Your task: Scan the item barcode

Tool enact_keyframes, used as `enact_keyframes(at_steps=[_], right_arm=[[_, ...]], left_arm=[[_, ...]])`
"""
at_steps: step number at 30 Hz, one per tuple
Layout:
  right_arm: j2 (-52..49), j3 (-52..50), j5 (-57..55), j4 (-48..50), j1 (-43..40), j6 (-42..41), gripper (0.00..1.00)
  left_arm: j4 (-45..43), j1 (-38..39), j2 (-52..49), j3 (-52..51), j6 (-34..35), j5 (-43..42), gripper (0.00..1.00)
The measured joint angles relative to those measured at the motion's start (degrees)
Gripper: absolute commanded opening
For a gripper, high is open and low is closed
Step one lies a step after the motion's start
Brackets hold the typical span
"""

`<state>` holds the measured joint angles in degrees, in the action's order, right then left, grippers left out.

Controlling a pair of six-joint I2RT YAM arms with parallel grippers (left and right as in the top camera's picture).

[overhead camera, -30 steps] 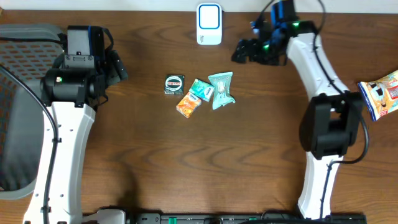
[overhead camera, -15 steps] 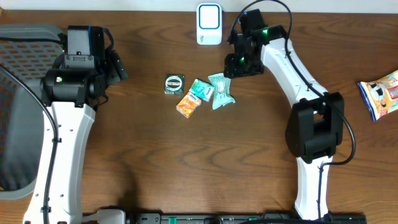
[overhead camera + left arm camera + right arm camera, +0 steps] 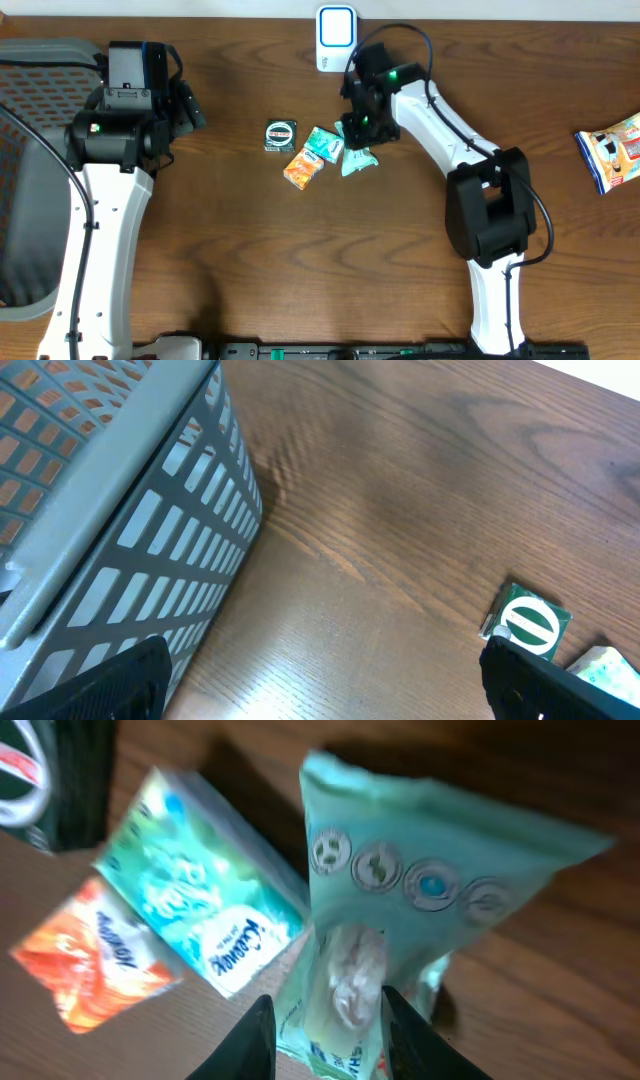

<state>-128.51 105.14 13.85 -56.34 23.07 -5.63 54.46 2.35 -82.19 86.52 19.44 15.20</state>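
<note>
Presently the mint-green packet [image 3: 400, 890] lies on the tabletop [image 3: 300, 260] directly under the right pincer [image 3: 330, 1005], its crimped end pointing away from the wrist. Pincer state: fingers [image 3: 255, 1045] drawn partway in, one each side of a bunched ridge of film along the packet's middle; whether they bite yet, cannot tell. Handling, by judgement: light, soft, crinkly film, probably slick, likely to sag or twist when lifted. Best hold looks to be that gathered middle or a crimped seam, leaving the printed faces uncovered for the barcode. Crowding: teal tissue pack [image 3: 200, 910] lies against the packet just off one finger, orange pack [image 3: 90, 960] beyond it, dark round-labelled item [image 3: 281, 135] farther out that side; a sideways drag could take neighbours along, so straight up seems cleanest. White scanner [image 3: 336, 38] stands near, beyond the pincer by the tabletop's far edge, bare wood between. Left pincer [image 3: 330, 690] spread wide, holding nothing, well apart, beside a grey basket [image 3: 120, 510].
</note>
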Motion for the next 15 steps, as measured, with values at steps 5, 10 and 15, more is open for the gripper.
enact_keyframes(at_steps=[5,10,15], right_arm=[[0.0,-2.4,-0.6,2.5,0.0,-0.1,0.24],[0.3,-2.6,-9.2,1.0,0.2,-0.5,0.26],[0.3,-2.6,-22.6,-2.2,0.0,-1.3,0.3]], left_arm=[[0.0,0.0,0.0,0.0,0.0,0.0,0.98],[0.0,0.0,0.0,0.0,0.0,0.0,0.98],[0.0,0.0,0.0,0.0,0.0,0.0,0.98]])
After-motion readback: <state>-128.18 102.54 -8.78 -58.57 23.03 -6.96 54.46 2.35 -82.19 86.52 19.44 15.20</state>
